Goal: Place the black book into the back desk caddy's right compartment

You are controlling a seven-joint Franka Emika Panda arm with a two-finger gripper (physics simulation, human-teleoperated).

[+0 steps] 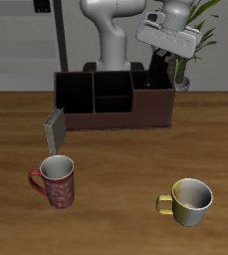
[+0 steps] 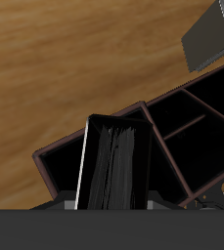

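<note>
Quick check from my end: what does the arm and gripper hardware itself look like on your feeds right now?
In the exterior view the arm is glossy white, built of thick rounded segments with darker grey joint bands. The gripper has a boxy white hand body with black fingers below it. No cables or markings are visible. The wrist view shows a dark grey strip of the gripper's body along one edge, with the fingertips on both sides of the book.

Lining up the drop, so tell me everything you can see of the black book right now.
The black book is a thin, plain rectangle with a glossy black cover that shows pale streaky reflections. It is held in the gripper, standing roughly upright with its lower end over or just inside the end bay of the back desk caddy. In the exterior view it shows only as a dark slab below the gripper. Whether it touches the bay's floor or walls cannot be told.
</note>
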